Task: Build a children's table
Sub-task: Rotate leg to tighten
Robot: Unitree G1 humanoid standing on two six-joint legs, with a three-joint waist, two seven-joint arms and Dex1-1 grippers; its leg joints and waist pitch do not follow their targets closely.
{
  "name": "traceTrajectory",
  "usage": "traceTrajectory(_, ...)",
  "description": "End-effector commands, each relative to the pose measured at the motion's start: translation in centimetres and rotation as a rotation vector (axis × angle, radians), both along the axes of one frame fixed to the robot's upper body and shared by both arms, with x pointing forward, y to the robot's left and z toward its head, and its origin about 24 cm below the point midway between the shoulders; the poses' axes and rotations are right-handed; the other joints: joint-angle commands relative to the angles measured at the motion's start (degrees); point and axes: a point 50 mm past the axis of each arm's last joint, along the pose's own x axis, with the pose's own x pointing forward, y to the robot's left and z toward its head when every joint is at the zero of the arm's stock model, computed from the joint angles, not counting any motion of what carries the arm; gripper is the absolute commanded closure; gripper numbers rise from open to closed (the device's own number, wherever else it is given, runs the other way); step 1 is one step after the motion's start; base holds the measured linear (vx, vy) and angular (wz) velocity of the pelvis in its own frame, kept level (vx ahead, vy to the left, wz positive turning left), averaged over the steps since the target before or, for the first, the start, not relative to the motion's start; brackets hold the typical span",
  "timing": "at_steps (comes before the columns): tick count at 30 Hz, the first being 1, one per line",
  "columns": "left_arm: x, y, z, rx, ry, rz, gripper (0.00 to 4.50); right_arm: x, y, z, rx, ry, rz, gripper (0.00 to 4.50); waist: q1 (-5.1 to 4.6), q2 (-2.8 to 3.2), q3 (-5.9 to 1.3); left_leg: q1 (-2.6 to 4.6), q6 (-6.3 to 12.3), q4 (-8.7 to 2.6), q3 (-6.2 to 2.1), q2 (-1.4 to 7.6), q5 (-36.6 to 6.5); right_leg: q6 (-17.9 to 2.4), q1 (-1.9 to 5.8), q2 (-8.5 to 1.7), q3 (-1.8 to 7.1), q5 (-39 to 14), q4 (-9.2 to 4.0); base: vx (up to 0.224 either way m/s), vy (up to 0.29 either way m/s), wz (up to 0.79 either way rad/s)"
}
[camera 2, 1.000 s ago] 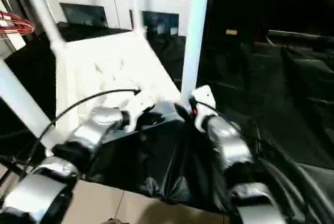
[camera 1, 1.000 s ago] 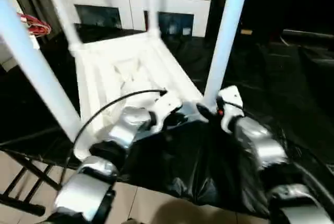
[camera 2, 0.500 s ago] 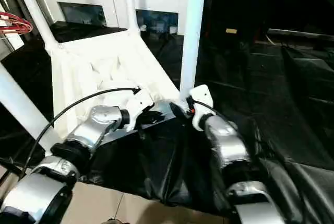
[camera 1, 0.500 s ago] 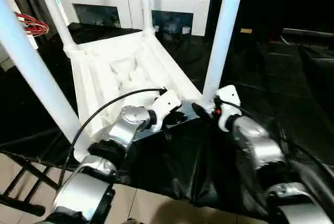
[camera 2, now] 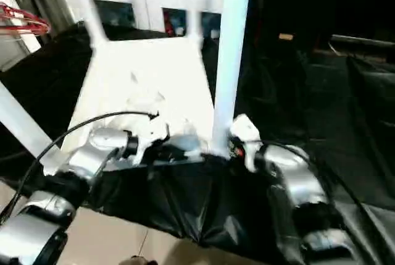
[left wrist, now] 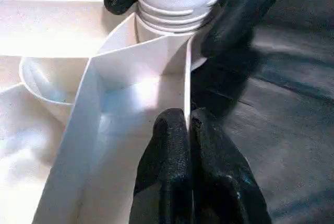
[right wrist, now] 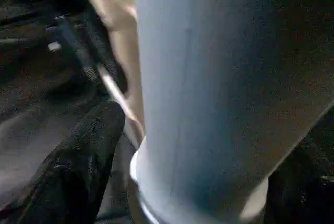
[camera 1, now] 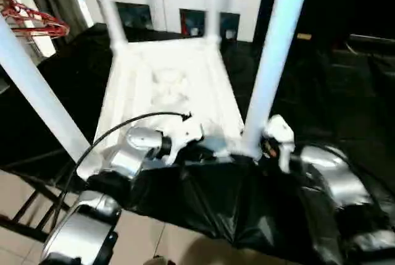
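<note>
A black sheet [camera 1: 321, 123] covers the work surface, with a white glass-door cabinet [camera 1: 166, 2] at the far side and a red wire rack [camera 1: 31, 18] off to the left. The children's table [camera 1: 173, 98] lies upside down on the sheet, its 4 legs pointing up. The left gripper [left wrist: 188, 130] sits at the tabletop's near edge, its 2 black fingers [left wrist: 169, 151] pressed together on the thin white rim wall [left wrist: 187, 85] that runs ahead of it to the corner socket [left wrist: 172, 23]. The right gripper [camera 1: 262, 147] is at that same near right corner, its fingers [right wrist: 78, 166] spread apart on either side of the base of the nearest leg [camera 1: 271, 61], which rises straight up from between them.
</note>
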Motion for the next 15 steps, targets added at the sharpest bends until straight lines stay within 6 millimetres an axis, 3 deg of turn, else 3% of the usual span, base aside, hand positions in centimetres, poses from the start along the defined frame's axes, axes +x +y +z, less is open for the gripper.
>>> traceTrajectory(1, -0.2, -1.2, 0.9, -0.066, -0.028, -0.057, 4.5, -0.9, 1.5, -0.4, 0.019, 0.04, 0.114, 0.8, 0.13, -1.15, -3.45, 1.04, 5.04, -3.66, -1.82, 3.96, -13.1, -10.4, 2.57, -5.63, 3.02, -17.8, -5.25, 0.0, 0.0, 0.0)
traceTrajectory(10, -0.6, -0.6, 0.9, -0.053, 0.009, -0.111, 4.5, -1.7, 1.1, -0.2, 0.011, 0.076, 0.192, 1.58, 0.43, -1.23, -3.62, 0.92, 5.5, -3.47, -1.8, 3.92, -11.0, -10.9, 2.64, -5.55, 2.96, -14.8, -4.89, 0.0, 0.0, 0.0)
traceTrajectory(15, -0.8, -0.5, 0.8, -0.051, 0.02, -0.117, 4.5, -1.9, 1.2, -0.2, 0.016, 0.087, 0.203, 1.73, 0.59, -1.21, -3.58, 1.04, 5.1, -3.47, -1.79, 3.87, -11.5, -10.6, 2.52, -5.55, 2.9, -16.4, -5.05, 0.0, 0.0, 0.0)
